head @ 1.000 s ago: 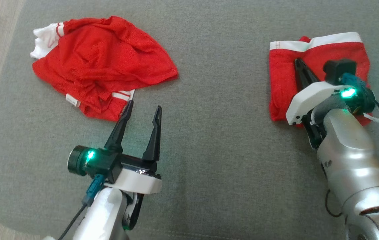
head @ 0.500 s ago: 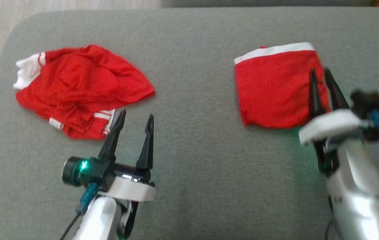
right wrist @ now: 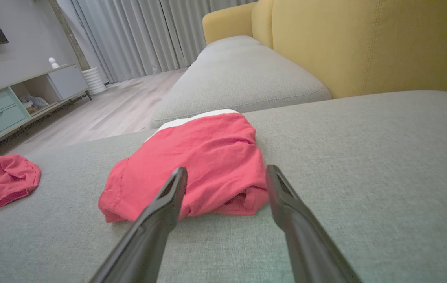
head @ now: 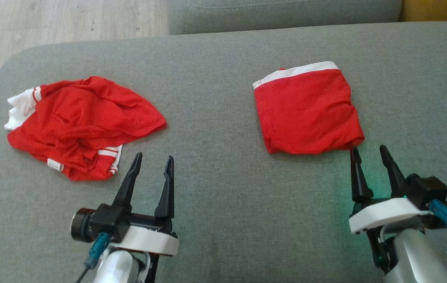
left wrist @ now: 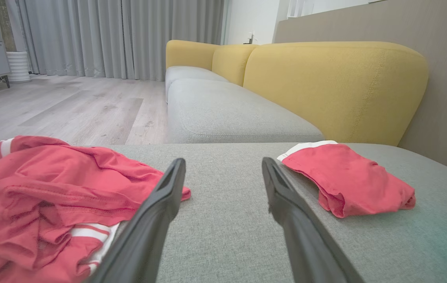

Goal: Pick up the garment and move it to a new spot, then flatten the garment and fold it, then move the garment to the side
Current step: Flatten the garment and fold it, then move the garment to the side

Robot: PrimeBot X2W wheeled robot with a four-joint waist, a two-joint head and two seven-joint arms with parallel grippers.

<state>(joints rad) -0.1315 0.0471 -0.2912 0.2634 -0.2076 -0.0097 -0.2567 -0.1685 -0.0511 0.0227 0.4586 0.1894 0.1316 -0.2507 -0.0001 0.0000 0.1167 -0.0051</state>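
Red cloth lies in two places on the grey sofa cushion (head: 215, 177). A folded red garment (head: 308, 112), with a white band along its far edge, is set toward the right. A crumpled red garment (head: 81, 125) is heaped near the cushion's left edge. Both tools are held wide and nothing is gripped.

The right tool (head: 368, 148) is poised at the folded garment's near right corner, with one fingertip just beside the hem. Should the arm be swung sideways or lowered there, the hem could be snagged and the fold dragged open.

The left tool (head: 154, 157) is placed just beside the crumpled garment's near edge. If only a top layer is pinched there, the heap is likely to be lifted bunched. A careless drag could also carry it over the rounded left edge onto the wooden floor (head: 70, 19).
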